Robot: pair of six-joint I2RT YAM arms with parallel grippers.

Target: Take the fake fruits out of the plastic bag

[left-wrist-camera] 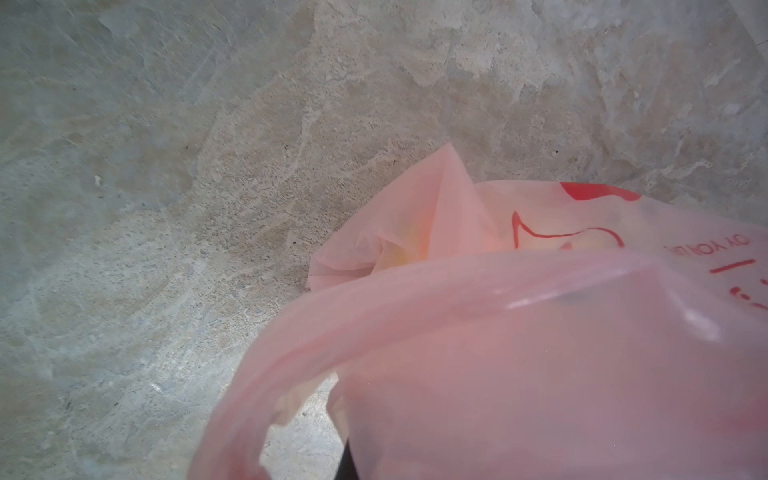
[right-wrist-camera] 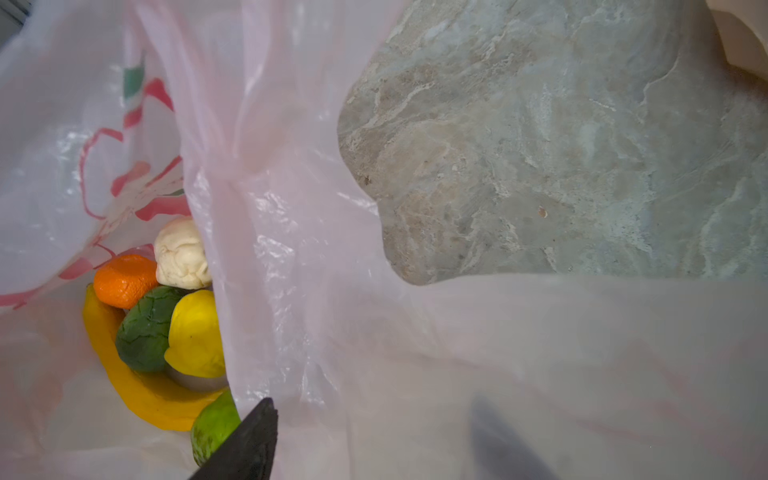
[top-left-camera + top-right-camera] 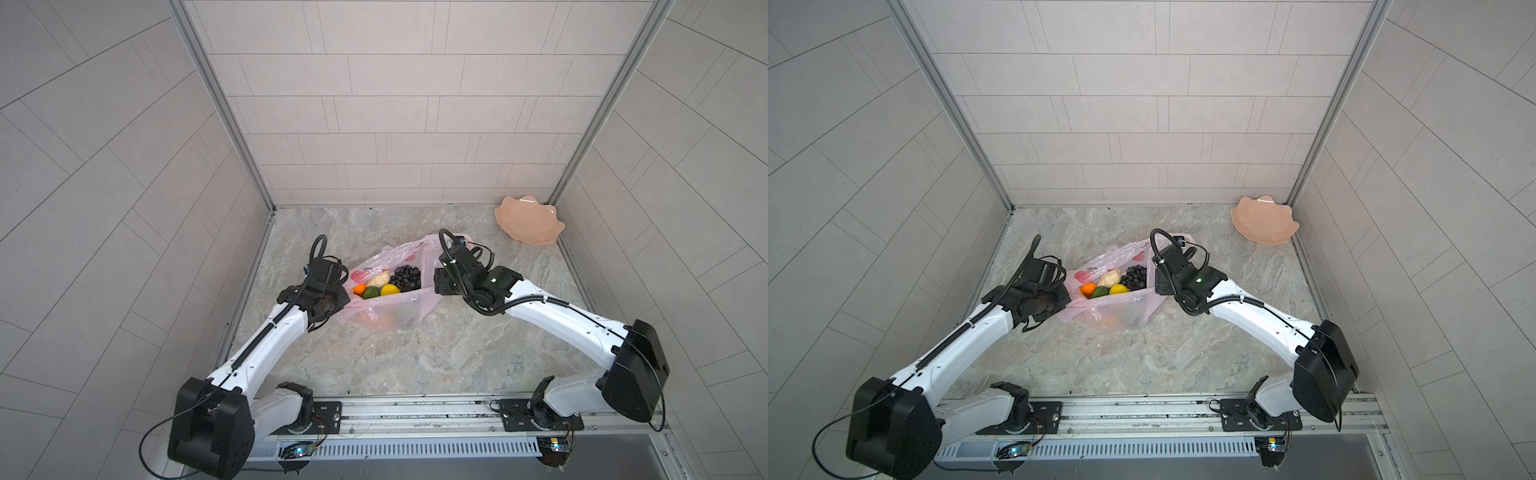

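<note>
Worktop: marbled stone, walled on three sides. No fruit lies loose on it.

Plastic bag: thin pink film near the middle of the worktop, between the two arms. Its mouth is pulled open and the near edge is drawn taut. All the fake fruits in view are inside it.

Peach dish: in the far right corner, well apart from the bag. Empty.

Left hand: closed tight on the bag's left side. Its wrist view shows a loop of film draped close over the lens.

Right hand: jaws stand wide. One finger is inside the bag. The other shows only as a dark shape behind the film, so the hand straddles the bag wall without pinching it.

Fruits, big to small:
- banana, curved along the bottom
- grape bunch, on the right side of the pile
- dark green ball
- yellow one
- cream knobbly one
- orange one
- pale green ball, just beside the inner finger

Step, as I judge it: the mouth is open and no fruit has been pulled yet.

Next move calls for:
- the left hand keeping the mouth spread
- the right hand getting both fingers inside, clear of the film
- closing on a top fruit; the pale green ball is nearest

Risk: film caught in the grip.
</note>
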